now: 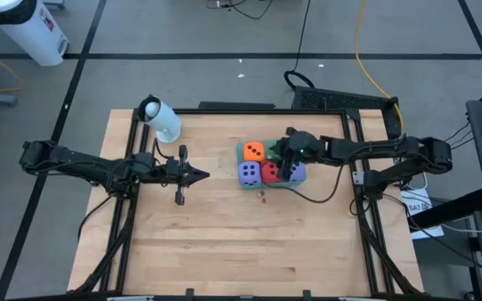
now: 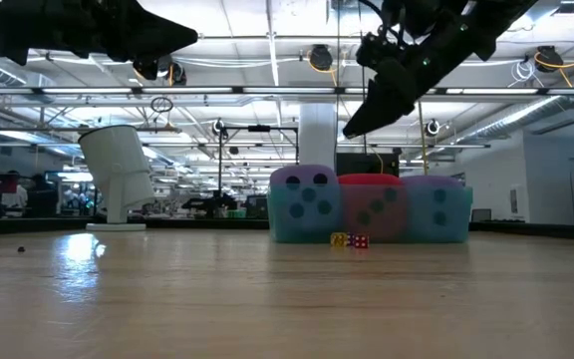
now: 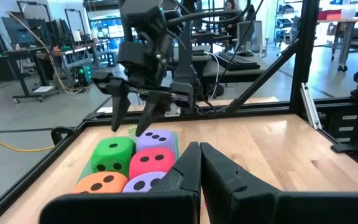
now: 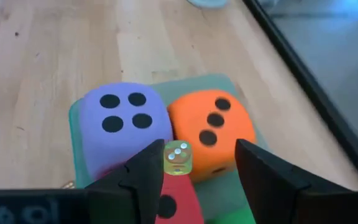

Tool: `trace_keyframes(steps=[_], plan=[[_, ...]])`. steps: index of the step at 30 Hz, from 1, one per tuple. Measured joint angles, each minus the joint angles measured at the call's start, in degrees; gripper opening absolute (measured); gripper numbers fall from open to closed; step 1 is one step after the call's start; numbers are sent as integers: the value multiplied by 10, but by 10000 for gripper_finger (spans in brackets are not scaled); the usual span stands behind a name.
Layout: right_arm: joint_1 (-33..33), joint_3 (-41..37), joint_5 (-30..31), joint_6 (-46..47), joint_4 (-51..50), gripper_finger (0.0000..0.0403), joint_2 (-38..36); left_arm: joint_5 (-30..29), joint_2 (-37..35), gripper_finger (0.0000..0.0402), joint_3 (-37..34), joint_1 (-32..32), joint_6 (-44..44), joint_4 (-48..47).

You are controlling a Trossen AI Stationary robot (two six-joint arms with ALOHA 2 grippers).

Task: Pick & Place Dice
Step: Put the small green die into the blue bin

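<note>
The right gripper (image 1: 289, 166) hangs over the foam dice (image 1: 262, 165) clustered on a teal tray (image 4: 219, 84) at the table's centre, its fingers partly apart, with a tiny yellow-green die (image 4: 178, 158) at one fingertip (whether pinched, unclear). At nine o'clock the left gripper (image 1: 197, 174) waits, closed and empty.

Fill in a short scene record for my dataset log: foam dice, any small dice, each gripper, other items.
foam dice: orange die, purple die, red die, green die, second purple die, packed together on a teal tray
small dice: yellow-green die between the right fingers, over the cluster; two small dice on the table by the tray
right gripper: open, just above the cluster
left gripper: shut, apart from the tray
white cup: far left
</note>
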Motion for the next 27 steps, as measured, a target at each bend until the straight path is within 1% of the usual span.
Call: trace_keyframes(steps=[3,7,11,14,16,17,21,25,27], plan=[[2,0,0,-68,18,164,0,0,0,5,0,0,2,-3],[2,-12,0,-131,62,107,0,0,0,5,0,0,1,-7],[2,-24,0,-160,97,55,0,0,0,5,0,0,2,-13],[2,-30,-2,-161,102,43,0,0,0,5,0,0,6,-18],[2,-34,-2,-150,102,49,0,0,0,5,0,0,10,-17],[2,-36,-2,-141,101,59,0,0,0,5,0,0,10,-17],[2,-37,-3,-107,96,117,0,-1,0,5,0,0,18,-17],[2,-37,-46,-104,97,174,0,-5,0,5,0,2,19,-17],[2,-37,-58,-105,103,197,0,-9,0,5,0,9,8,-17]])
